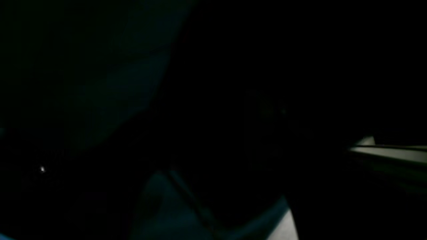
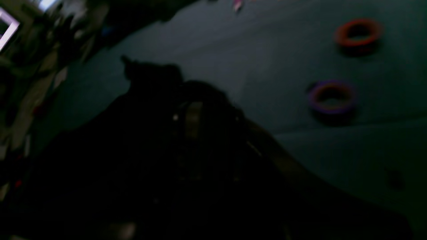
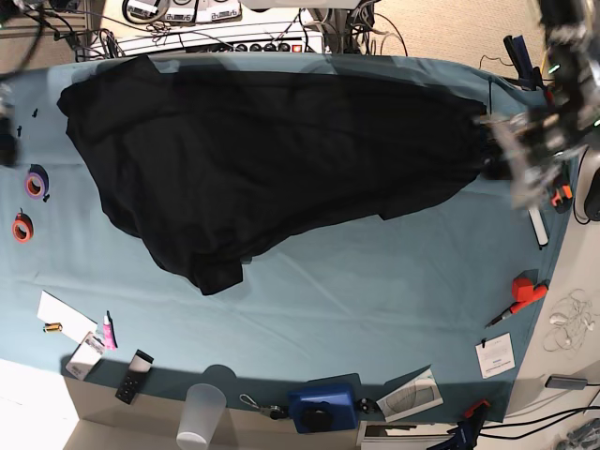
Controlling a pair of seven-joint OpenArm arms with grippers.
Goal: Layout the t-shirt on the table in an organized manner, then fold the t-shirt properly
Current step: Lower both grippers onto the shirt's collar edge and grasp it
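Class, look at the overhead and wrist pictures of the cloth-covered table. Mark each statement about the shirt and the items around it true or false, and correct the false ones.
1. The large black cloth t-shirt is folded into a neat rectangle. False: it lies spread out and rumpled.
2. An orange tape roll and a purple tape roll lie beside each other on the teal cloth-covered table. True.
3. The translucent plastic cup stands on the t-shirt. False: it is at the table's near edge, apart from the shirt.
4. A red-handled tool lies apart from the shirt. True.
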